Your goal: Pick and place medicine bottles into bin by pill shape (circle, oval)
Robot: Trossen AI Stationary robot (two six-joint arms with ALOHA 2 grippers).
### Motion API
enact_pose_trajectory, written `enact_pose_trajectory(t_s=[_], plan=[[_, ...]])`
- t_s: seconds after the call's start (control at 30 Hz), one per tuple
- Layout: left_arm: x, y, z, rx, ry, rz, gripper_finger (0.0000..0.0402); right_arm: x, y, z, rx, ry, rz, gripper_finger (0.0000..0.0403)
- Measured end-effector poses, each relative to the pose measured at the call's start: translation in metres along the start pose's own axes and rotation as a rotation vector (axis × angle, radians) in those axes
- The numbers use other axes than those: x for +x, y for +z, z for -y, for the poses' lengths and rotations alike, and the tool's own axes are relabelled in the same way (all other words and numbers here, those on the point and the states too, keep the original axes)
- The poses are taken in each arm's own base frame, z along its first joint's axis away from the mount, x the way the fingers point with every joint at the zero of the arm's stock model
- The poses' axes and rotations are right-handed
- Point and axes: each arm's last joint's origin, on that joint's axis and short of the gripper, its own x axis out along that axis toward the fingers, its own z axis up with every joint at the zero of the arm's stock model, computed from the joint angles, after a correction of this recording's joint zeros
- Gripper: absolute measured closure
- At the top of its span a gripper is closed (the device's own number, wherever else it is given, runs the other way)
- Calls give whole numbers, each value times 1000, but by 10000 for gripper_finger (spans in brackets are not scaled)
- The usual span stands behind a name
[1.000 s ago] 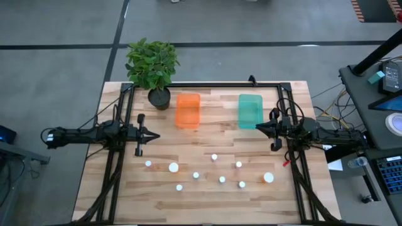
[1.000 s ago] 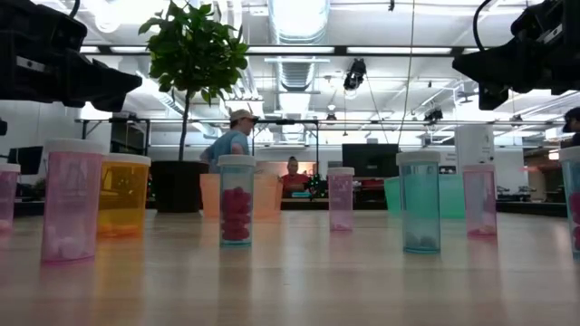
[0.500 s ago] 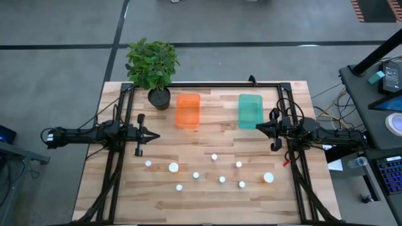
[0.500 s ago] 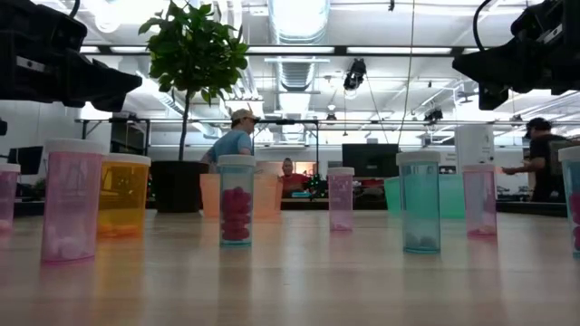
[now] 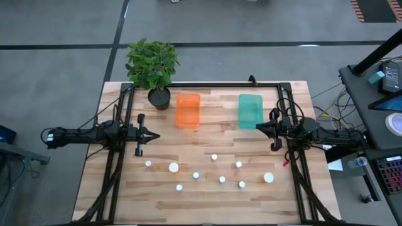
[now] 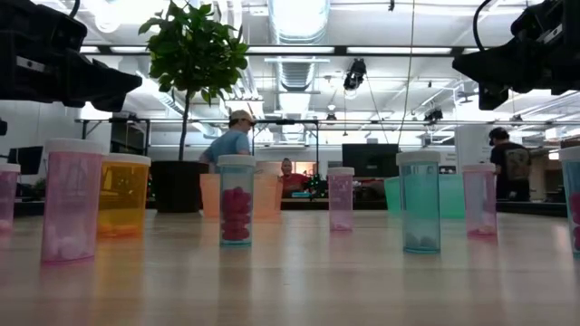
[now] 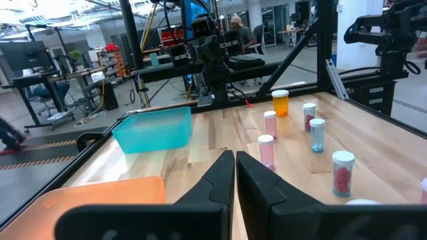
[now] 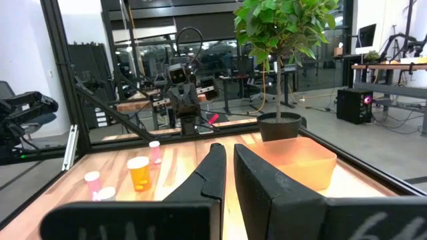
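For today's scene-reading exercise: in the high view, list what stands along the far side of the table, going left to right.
Potted plant → orange tub → teal-green tub.

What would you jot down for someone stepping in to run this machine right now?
Left gripper: shut, empty, parked over the table's left side.
Right gripper: shut, empty, parked at the right, beside the teal tub.
Orange tub sits at the back near the potted plant; I see no bottles in either tub.
Nine medicine bottles stand scattered along the front of the table.
Done: nothing sorted yet.
Left: sort every bottle by pill shape.
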Motion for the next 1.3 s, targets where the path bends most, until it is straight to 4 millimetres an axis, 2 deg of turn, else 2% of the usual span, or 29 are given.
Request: enact_pose_trajectory(t_s=[0.17,0.2,0.27,0.33,0.37,0.63,0.87,1.13,1.3], plan=[[0,7,-3,14,63,69,402,0,1,0,23,1,6,380],[0,11,-3,-47,63,105,402,0,1,0,113,11,8,380],[-1,17,-4,-286,51,177,402,0,1,-1,333,22,5,380],[-3,25,-6,-517,29,277,402,0,1,0,385,1,7,380],[-4,29,-6,-545,22,315,402,0,0,0,390,-8,6,380],[-9,43,-8,-441,14,473,402,1,0,0,356,-14,6,380],[-21,64,-10,-408,-38,732,402,1,2,0,358,-10,21,380],[-20,67,-11,-292,9,735,402,1,2,0,357,-11,20,380],[-22,75,-14,-215,98,781,402,0,11,0,320,3,113,380]])
